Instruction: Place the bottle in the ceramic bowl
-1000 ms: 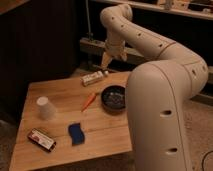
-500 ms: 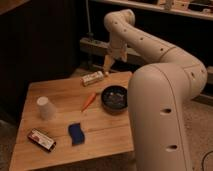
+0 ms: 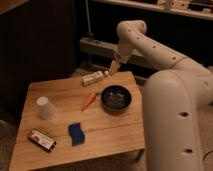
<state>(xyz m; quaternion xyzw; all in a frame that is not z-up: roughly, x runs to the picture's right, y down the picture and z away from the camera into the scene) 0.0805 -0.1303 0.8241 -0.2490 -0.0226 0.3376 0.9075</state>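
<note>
Moved: the arm has swung to the right and a little lower over the last second, and the gripper has come with it; nothing on the tabletop has shifted.
Gripper: hangs over the far edge of the tabletop, just right of the bottle's cap end and beyond the bowl, pointing down and to the left.
Jaws: spread wide, with nothing between them and no contact with the bottle.
Bottle: lies on its side at the far edge of the tabletop, to the left of the gripper and behind the bowl.
Bottle axis: runs left to right along that far edge, with the right end tilted slightly away from me.
Bottle heading: the white cap points right, toward the gripper; the base points left.
Ceramic bowl: dark and round, it sits upright on the right half of the tabletop, nearer me than the bottle and apart from it.
Orange piece: slim, lying slantwise just left of the bowl.
White cup: stands on the left side, well apart from the bottle.
Blue sponge: lies near the front, between the cup and the bowl.
Red-and-white box: flat, at the front left corner.
</note>
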